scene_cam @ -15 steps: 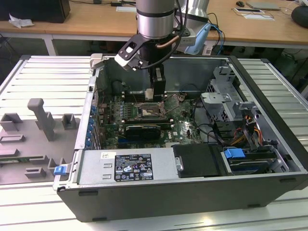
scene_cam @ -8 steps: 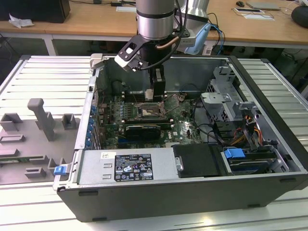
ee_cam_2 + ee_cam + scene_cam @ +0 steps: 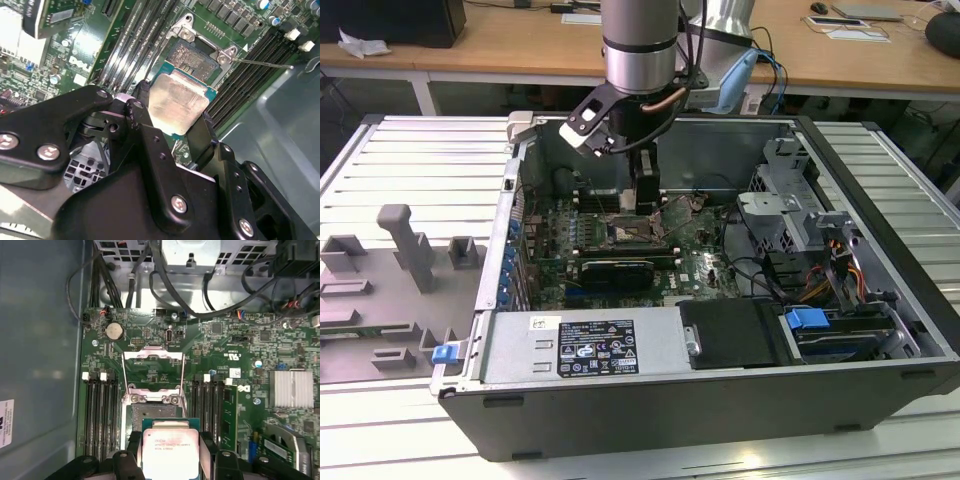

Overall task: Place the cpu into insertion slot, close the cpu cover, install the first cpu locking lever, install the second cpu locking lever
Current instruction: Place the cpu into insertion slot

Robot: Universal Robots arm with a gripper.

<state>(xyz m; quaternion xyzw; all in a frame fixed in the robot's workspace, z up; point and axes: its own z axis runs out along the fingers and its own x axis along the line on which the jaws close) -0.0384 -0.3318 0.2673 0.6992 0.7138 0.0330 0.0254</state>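
The end effector (image 3: 175,107) was clenched on the cpu (image 3: 181,97), with one black finger (image 3: 201,137) on each of two opposite edges. It held the chip flat, silvery side toward the cameras, just above the insertion slot (image 3: 152,416) and not yet in it; part of the dark socket showed bare beside the chip. The cpu cover (image 3: 152,371) was open, swung away from the slot, and the board showed through its window. Long memory slots (image 3: 100,415) ran along both sides of the slot on the green motherboard (image 3: 240,340). In the exterior view the board lay inside an open computer case (image 3: 880,250) on the ribbed surface (image 3: 410,160).
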